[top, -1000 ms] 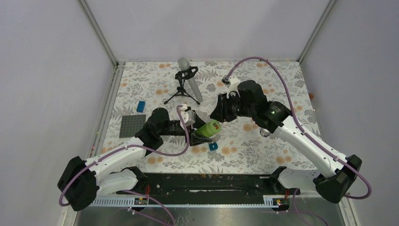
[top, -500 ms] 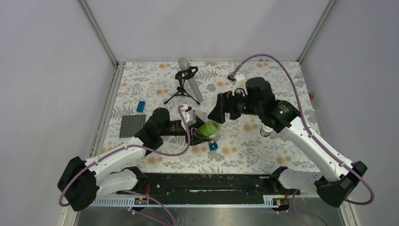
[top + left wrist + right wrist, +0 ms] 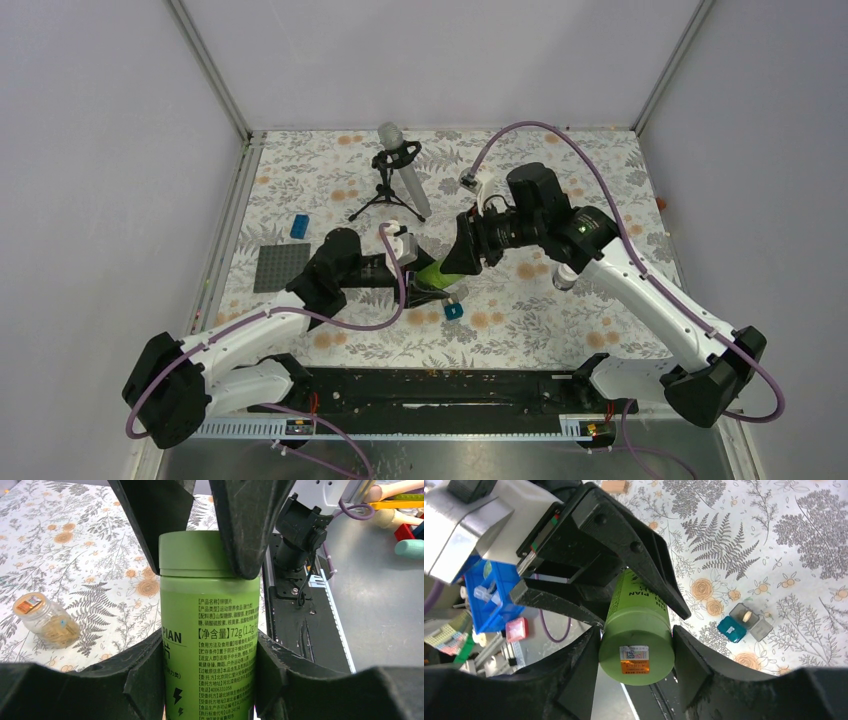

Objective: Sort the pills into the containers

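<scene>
Far left on the floral tablecloth (image 3: 560, 170): flat square grey studded plate (image 3: 281, 267), and just beyond it a small blue block (image 3: 298, 226). The plate is right beside the left arm, the block apart from the arms.

Next right, further back: microphone (image 3: 403, 170) with a grey foam head, tilted on a black tripod (image 3: 385, 200).

Centre: left gripper (image 3: 209, 645) about half open, matte black fingers clamped on both sides of the green bottle (image 3: 209, 605). The grip is low on the body, across the printed label. Bottle is a smooth matte cylinder with a slightly wider lid of the same green. It's held off the table, tilted, lid end pointing right toward the other arm.

On the table just near of the bottle: small teal box (image 3: 731, 629), square with rounded corners. Touching it is a clear square cup (image 3: 751, 621) with one pale oval pill (image 3: 747, 615) inside.

Right gripper (image 3: 636, 640) meets the bottle at the lid end, opening about lid width. Wedge-shaped black fingers lie against both sides of the lid. The lid's flat end carries a small white and orange sticker.

Right of the grippers, standing on the cloth: small round glass jar (image 3: 46, 622), clear with a shiny cap, yellowish contents. Too blurred to make out individual pieces.
</scene>
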### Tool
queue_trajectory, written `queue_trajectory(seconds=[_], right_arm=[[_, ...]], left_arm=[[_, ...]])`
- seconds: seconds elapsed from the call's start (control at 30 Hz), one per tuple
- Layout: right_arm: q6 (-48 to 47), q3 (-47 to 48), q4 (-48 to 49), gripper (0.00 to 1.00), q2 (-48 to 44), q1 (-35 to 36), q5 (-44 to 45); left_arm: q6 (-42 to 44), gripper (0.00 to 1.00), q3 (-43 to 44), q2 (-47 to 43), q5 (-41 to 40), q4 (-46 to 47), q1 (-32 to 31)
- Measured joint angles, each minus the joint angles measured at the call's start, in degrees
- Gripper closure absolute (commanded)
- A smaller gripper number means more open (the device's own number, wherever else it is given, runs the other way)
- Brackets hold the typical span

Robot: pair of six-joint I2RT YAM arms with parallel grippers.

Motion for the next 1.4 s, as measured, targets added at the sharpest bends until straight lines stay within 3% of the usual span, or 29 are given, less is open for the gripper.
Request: queue_trajectory(seconds=[0.2,0.3,0.33,0.43,0.47,0.53,0.6,0.7,0.93,1.03,1.13,1.23,1.27,1.33,1.4], right_arm=[[10.80,-3.34,6.34,0.92,-0.04,0.00,5.44],[20.24,-7.21,11.74,0.94,-0.37,0.02,11.26],[22.86,-8.11,12.83,0.84,-0.42,0.15,12.92],[29.11,-9.84,15.39,0.30,-0.42,0.37,16.61],[29.53,-9.86,15.76,0.19,-0.44,0.39,16.98],[28.81,-9.86,16.20,0.08,-0.76,0.35,18.47],[26.45,-9.86,16.17,0.03,-1.38,-0.13,18.86],[19.39,-9.86,16.04,0.03,-3.56,-0.68,16.11],[1.70,-7.96,9.31,0.10,-5.75,-1.01,0.46],[-3.50,-7.96,5.46,0.23,-5.75,-1.01,-3.17],[-6.32,-7.72,2.82,0.48,-5.57,-1.01,-3.39],[-6.25,-6.86,1.99,0.57,-4.96,-0.92,-3.82],[-5.81,-6.80,1.97,0.56,-4.83,-0.94,-3.65],[-5.18,-6.82,2.27,0.37,-4.66,-0.90,-3.15],[-4.20,-6.84,2.82,0.29,-4.66,-0.87,-2.69]], left_arm=[[-0.28,1.00,-0.04,0.09,-4.81,-1.42,0.24],[-0.52,1.00,-0.92,0.17,-9.51,-1.86,0.26],[-0.61,1.00,-1.27,0.22,-11.04,-1.86,0.24],[-0.94,1.00,-1.86,0.50,-13.79,-1.38,0.24],[-1.05,1.00,-1.86,0.50,-14.10,-1.20,0.24],[-1.07,1.00,-1.86,0.50,-14.38,0.00,0.24],[-1.07,1.00,-1.86,0.39,-13.75,1.70,0.02],[-0.85,1.00,-1.86,0.31,-11.32,2.49,-0.11],[0.44,1.00,-1.55,0.26,-3.15,0.63,-0.11],[0.46,1.00,-0.90,0.28,-0.17,0.33,-0.15],[0.46,1.00,-0.24,0.33,1.55,0.24,-0.22],[0.42,1.00,0.09,0.74,1.73,-0.39,-0.02],[0.37,1.00,0.20,0.85,1.66,-0.68,0.02],[0.33,1.00,0.33,1.05,1.68,-1.18,0.13],[0.22,1.00,0.68,1.31,1.66,-1.49,0.20]])
